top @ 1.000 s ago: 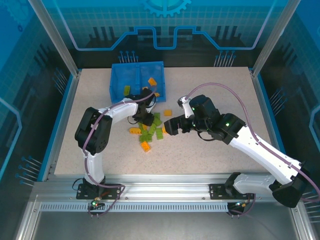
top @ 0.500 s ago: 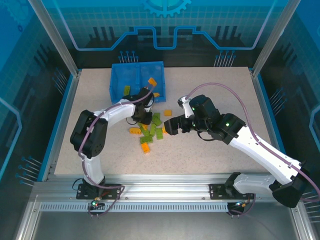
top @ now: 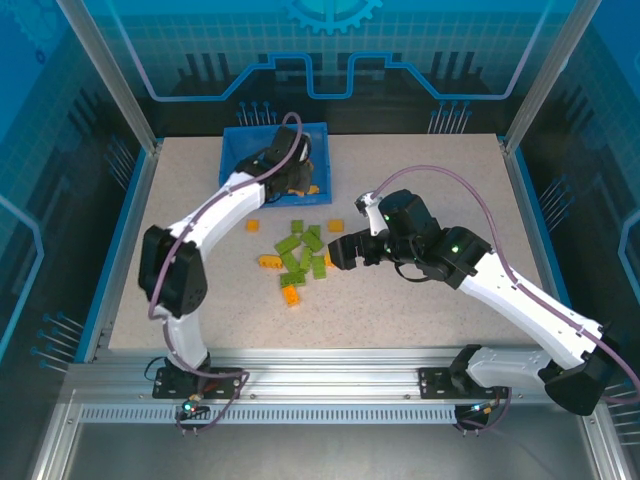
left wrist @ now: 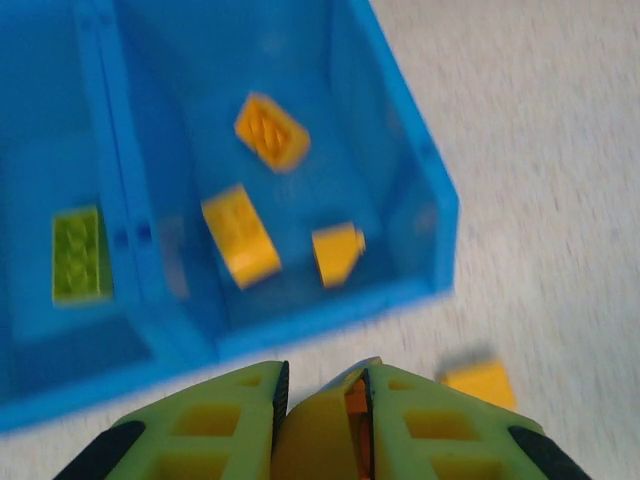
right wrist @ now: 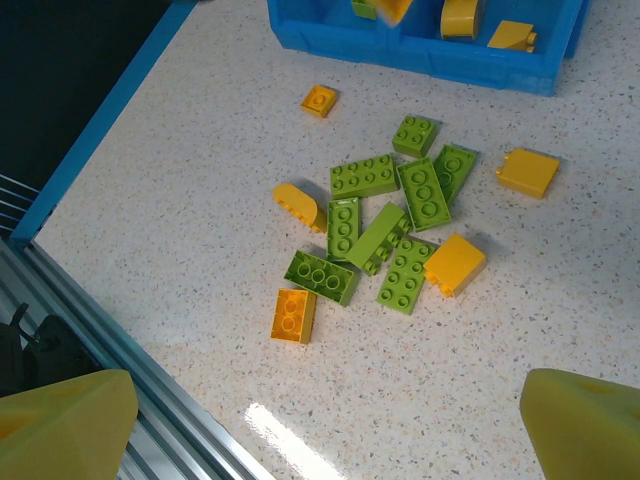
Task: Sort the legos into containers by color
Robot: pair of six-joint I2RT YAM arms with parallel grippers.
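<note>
Orange plastic is being pinched between the nearly closed fingers of the left claw [left wrist: 320, 385]. In the left wrist view, one orange brick [left wrist: 312, 440] is being gripped at the near wall of the blue tray [left wrist: 330, 315]; from overhead that grip is being covered by the wrist itself. Three orange legos [left wrist: 240, 235] are lying in the tray's right compartment and one green brick [left wrist: 80, 253] in its left. The left arm [top: 215, 215] is being stretched far forward towards the tray. The right claw [right wrist: 330, 430] is being held wide open, gripping nothing, near the loose pile [right wrist: 385, 235] on the bench [right wrist: 200, 150] in front of the tray.
</note>
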